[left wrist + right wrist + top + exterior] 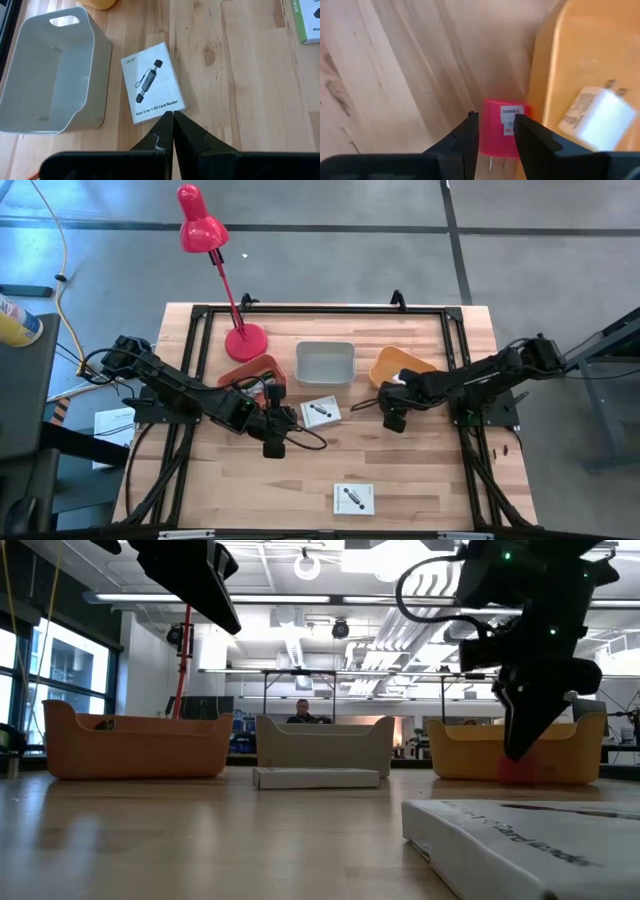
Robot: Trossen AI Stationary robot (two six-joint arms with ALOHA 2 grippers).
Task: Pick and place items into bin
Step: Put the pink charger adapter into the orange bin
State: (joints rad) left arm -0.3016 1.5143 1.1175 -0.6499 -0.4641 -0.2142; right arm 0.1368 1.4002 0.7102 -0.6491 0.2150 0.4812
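My right gripper (495, 120) points steeply down and is shut on a small pink block (501, 131), just outside the right orange bin (580, 60). A white block (597, 117) lies inside that bin. My left gripper (173, 117) hangs shut above the table, its tips just short of a white square packet (152, 82) with black print that lies flat beside the grey bin (50, 75). A second packet (353, 498) lies near the front edge. In the high view the left gripper (283, 430) is left of centre and the right gripper (395, 420) right of centre. My right gripper pinches the pink block's two opposite sides (485, 135) between its two fingers (470, 135), coming from above and pointing steeply down. The block's labelled face (510, 117) shows between the fingers. In the low view the block (518, 772) sits below the fingertips; whether it touches the table I cannot tell.
Three bins stand in a row at the far middle: an orange one (250, 370), the grey one (325, 362) and the right orange one (395, 365). A red desk lamp (245, 340) stands at the far left. A black cable (305, 438) loops by the left gripper.
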